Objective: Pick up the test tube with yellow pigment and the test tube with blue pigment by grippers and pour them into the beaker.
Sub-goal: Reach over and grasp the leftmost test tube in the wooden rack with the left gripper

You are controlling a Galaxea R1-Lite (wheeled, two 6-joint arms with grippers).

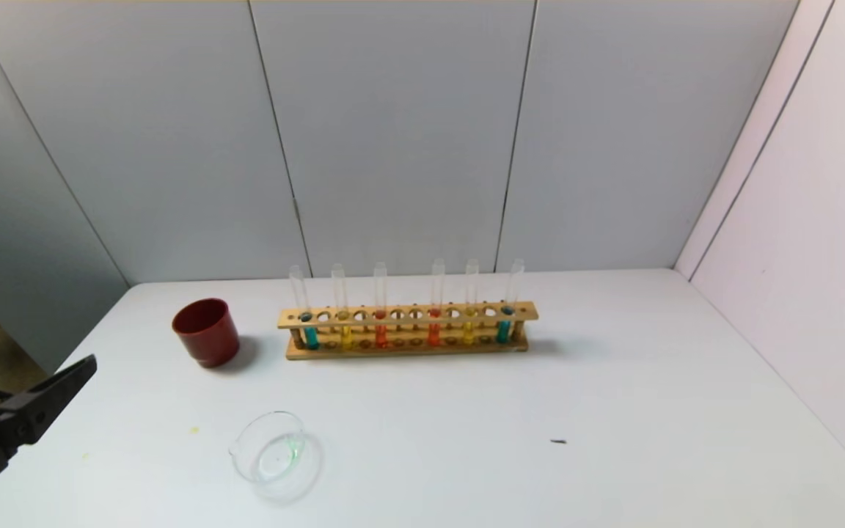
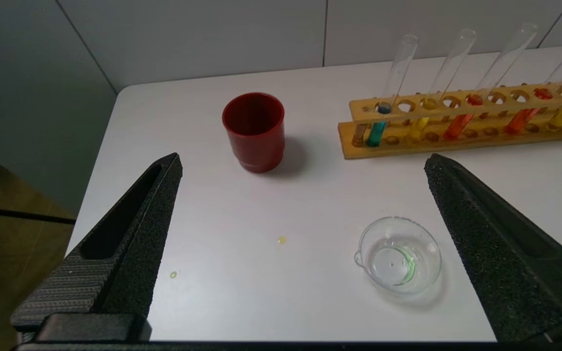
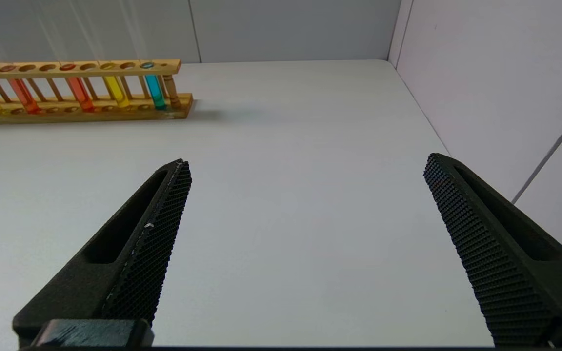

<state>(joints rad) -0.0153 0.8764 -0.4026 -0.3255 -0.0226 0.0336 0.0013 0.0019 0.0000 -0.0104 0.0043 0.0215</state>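
A: While the left gripper (image 2: 303,163) hangs well above the tabletop's (image 1: 613,411) near left edge, are its fingers (image 2: 134,234) spread?
B: Yes, wide apart, holding nothing. Same for the right gripper (image 3: 305,163), above bare tabletop on the right, out of the head view.
A: Nearest item?
B: Beaker (image 1: 271,449), front left, upright, faint green trace inside. Small yellow drops beside it toward the left edge.
A: Farther back?
B: Red cup (image 1: 207,331), left of the rack (image 1: 408,330), apart from it.
A: Tubes?
B: Six, upright in the rack, all seated. Left to right: blue tube (image 1: 308,323), yellow tube (image 1: 344,323), two orange-red, a second yellow (image 1: 469,319), a second blue (image 1: 506,317) at the right end.
A: Anything touching them?
B: No, both grippers well apart from the rack.
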